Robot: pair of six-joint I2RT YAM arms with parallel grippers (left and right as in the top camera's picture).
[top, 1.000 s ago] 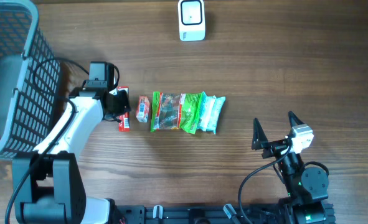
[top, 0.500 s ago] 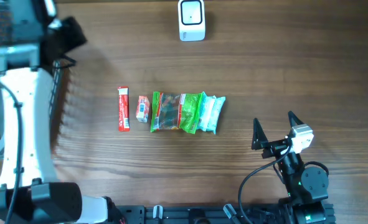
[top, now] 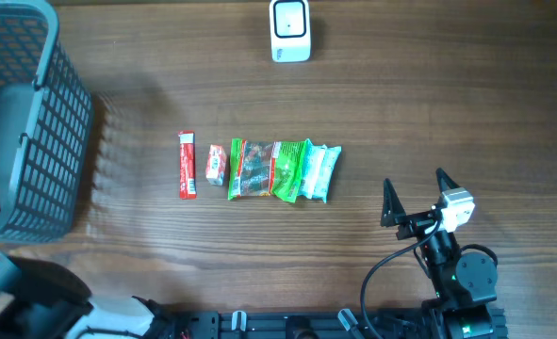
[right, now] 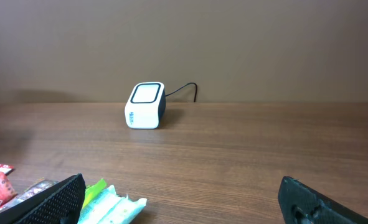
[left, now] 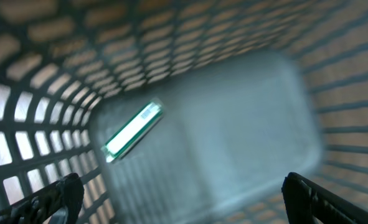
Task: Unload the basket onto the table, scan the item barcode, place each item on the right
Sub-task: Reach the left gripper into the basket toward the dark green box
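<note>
Open table (top: 429, 104) between scanner (top: 289, 30) and snacks (top: 278, 170), basket (top: 33, 122) at left

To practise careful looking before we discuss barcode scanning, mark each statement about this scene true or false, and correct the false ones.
1. The white scanner stands on the table, apart from the row of packets. True.
2. The red packet lies inside the basket. False: it lies on the table, at the end of the row nearest the basket.
3. A green-and-white item lies in the basket. True.
4. The right gripper is holding a packet. False: its jaws stand open and empty.
</note>
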